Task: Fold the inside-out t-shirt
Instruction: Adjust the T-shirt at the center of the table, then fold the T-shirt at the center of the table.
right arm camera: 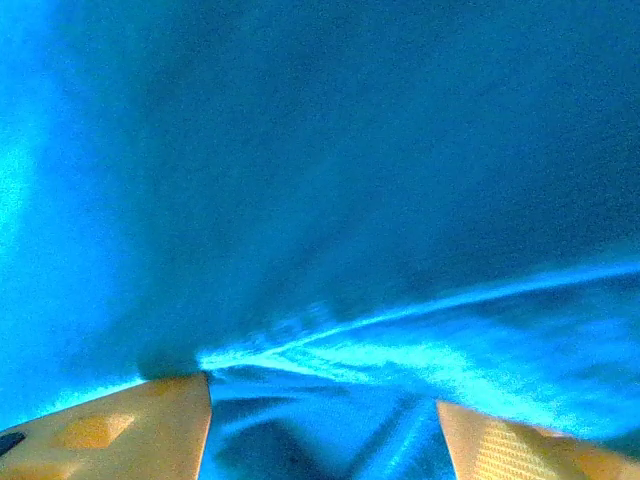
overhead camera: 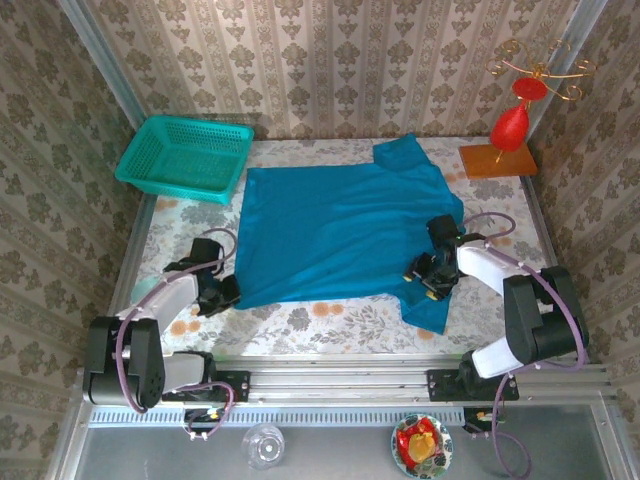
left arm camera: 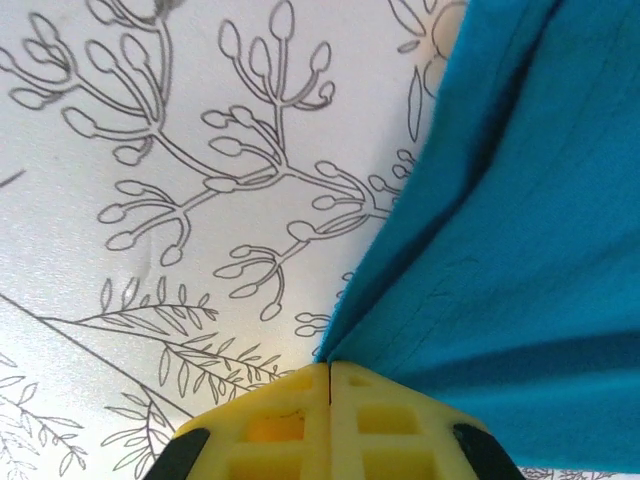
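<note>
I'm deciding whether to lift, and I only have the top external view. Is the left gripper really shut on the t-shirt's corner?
Observer: Yes. In the left wrist view the left gripper is shut, and the corner of the blue t-shirt runs right into the seam between its yellow fingers.
Operator: And the right side?
Observer: The right wrist view shows the right gripper open, with its fingers apart over the fabric and nothing clamped.
Operator: Is the cloth flat there?
Observer: No. A raised crease runs across the fabric just ahead of those fingertips.
</note>
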